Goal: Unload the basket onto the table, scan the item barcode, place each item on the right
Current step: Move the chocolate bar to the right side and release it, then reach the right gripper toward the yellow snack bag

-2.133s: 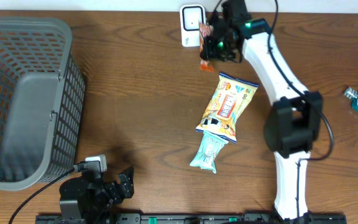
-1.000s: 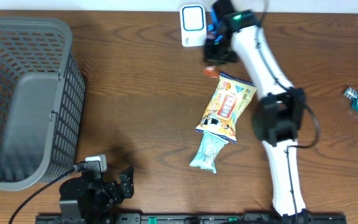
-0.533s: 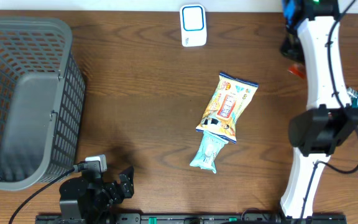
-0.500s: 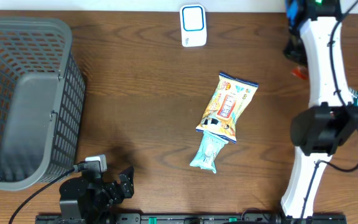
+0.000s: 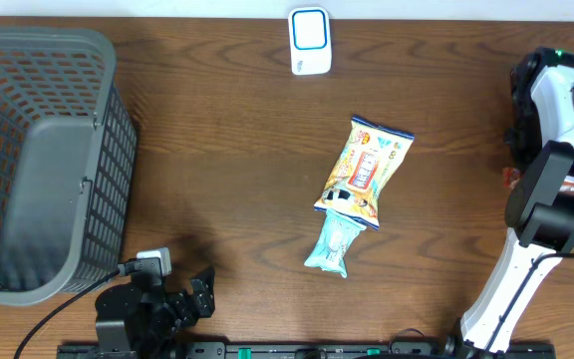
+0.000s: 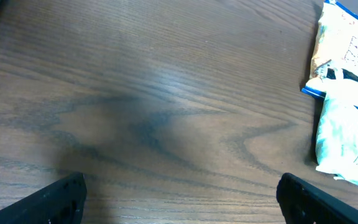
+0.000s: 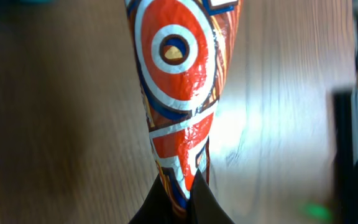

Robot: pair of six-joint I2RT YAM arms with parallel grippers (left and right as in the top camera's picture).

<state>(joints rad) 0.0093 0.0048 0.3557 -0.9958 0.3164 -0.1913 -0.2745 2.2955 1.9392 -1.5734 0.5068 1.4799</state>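
item: red snack packet (image 7: pixel 176 93) pinched at its tip in my right gripper (image 7: pixel 180 202), well right of scanner (image 5: pixel 309 40)
axis: straight out from the jaws
left gripper (image 6: pixel 180 182): spread, empty, farther off

The wrapper (image 7: pixel 176 81) is glossy orange-red with white and dark blue rings — a bullseye with a gold centre. The table (image 5: pixel 217 150) is dark brown woodgrain. The basket (image 5: pixel 116 140) is grey mesh; the snack bag (image 5: pixel 367 165) yellow, edged blue; the packet (image 5: pixel 333 242) pale teal.
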